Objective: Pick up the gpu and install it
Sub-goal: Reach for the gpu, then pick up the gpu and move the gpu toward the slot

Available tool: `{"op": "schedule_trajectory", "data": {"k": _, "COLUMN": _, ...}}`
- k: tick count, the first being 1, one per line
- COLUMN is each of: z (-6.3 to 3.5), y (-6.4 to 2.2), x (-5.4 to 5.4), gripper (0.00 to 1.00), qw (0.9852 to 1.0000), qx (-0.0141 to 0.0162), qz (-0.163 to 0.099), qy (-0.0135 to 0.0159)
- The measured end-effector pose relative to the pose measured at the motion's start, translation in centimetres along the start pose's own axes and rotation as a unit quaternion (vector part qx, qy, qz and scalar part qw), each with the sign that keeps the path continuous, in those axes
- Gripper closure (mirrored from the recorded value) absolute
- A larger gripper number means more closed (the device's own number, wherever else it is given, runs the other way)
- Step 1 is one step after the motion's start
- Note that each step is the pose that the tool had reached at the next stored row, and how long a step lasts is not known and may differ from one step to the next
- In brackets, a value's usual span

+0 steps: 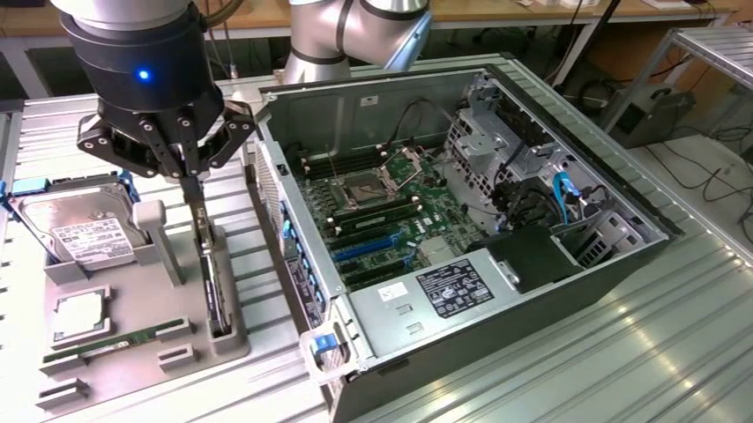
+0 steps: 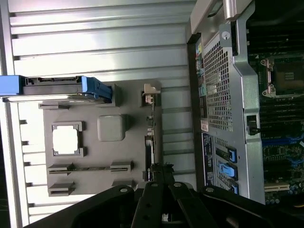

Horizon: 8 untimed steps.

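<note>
The gpu point(image 1: 210, 264) is a thin black card standing on edge in a slot of the grey parts holder point(image 1: 153, 304), on the exterior view's left of the open computer case point(image 1: 353, 97). My gripper point(image 1: 189, 172) hangs straight over the card's far end with its fingers drawn together above the card's top edge. The wrist view looks down along the gpu's edge point(image 2: 150, 152), with the gripper point(image 2: 159, 172) closed above it. Inside the case the motherboard point(image 1: 376, 203) lies exposed, with blue expansion slots point(image 1: 365, 248) near its front.
The holder also carries a silver hard drive point(image 1: 77, 229) in a blue bracket, a processor chip point(image 1: 80, 315) and a green memory stick point(image 1: 112, 342). The case's perforated rear wall point(image 2: 217, 85) stands close beside the holder. A ribbed metal table point(image 1: 659, 352) lies around both.
</note>
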State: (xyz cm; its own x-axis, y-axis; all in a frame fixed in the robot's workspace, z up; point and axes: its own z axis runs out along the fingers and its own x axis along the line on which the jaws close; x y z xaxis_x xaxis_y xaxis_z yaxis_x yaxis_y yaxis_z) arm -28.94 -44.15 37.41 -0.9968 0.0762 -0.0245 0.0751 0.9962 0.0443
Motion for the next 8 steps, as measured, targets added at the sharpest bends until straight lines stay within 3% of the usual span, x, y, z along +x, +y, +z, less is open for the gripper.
{"op": "schedule_trajectory", "data": {"k": 8, "z": 0.00, "y": 0.00, "x": 0.00, "gripper": 0.89, "qw": 1.0000, "qx": 0.0000, "qz": 0.000, "qy": 0.0000}}
